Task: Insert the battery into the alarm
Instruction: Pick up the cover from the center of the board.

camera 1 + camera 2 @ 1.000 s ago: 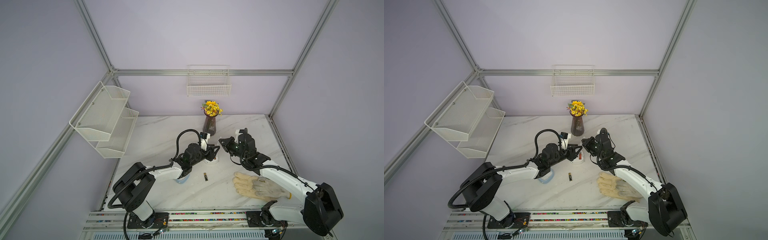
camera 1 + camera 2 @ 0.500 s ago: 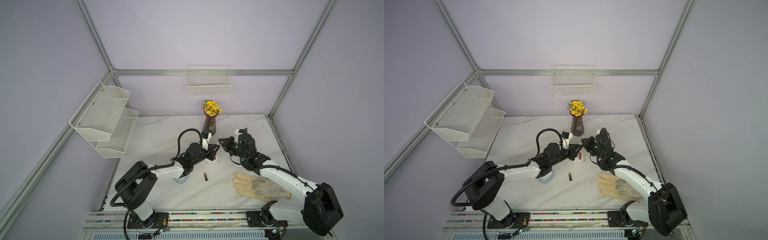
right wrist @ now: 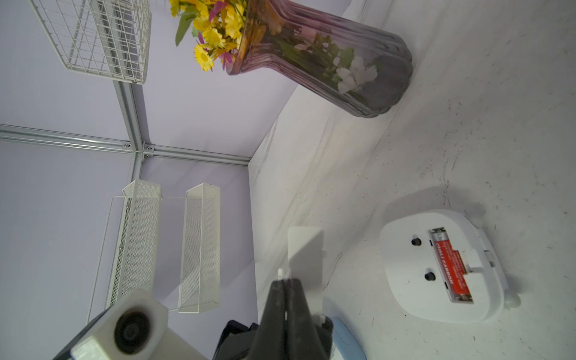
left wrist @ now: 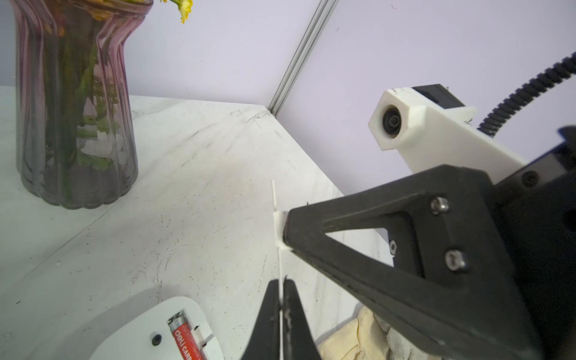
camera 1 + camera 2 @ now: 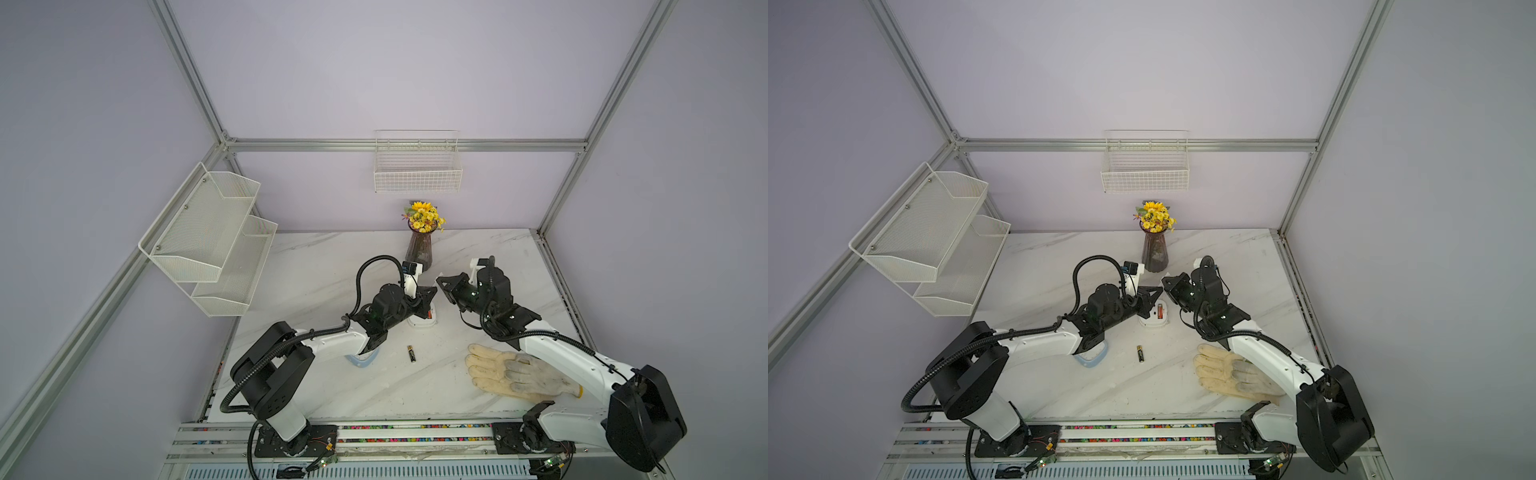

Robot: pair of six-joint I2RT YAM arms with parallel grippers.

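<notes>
The white alarm [image 5: 419, 322] [image 3: 405, 296] lies back-up on the marble table, a red battery [image 3: 450, 265] [image 4: 184, 339] sitting in its open compartment. A second, black battery [image 5: 411, 353] [image 5: 1140, 353] lies loose nearer the front. A thin white battery cover [image 3: 304, 255] [image 4: 278, 227] hangs in the air just above and behind the alarm, held at both ends. My left gripper [image 5: 433, 291] [image 4: 282, 282] is shut on one end, and my right gripper [image 5: 439, 280] [image 3: 285, 282] is shut on the other. The two sets of tips almost meet.
A purple vase of yellow flowers [image 5: 420, 249] stands close behind the grippers. A cream work glove [image 5: 511, 372] lies at the front right under the right arm. A light blue and white object [image 5: 363, 359] sits under the left forearm. A wire basket [image 5: 417, 174] and mesh shelves [image 5: 208, 237] hang on the walls.
My left gripper has closed onto the free end of the cover that the right gripper holds. The right arm and the alarm have not moved.
</notes>
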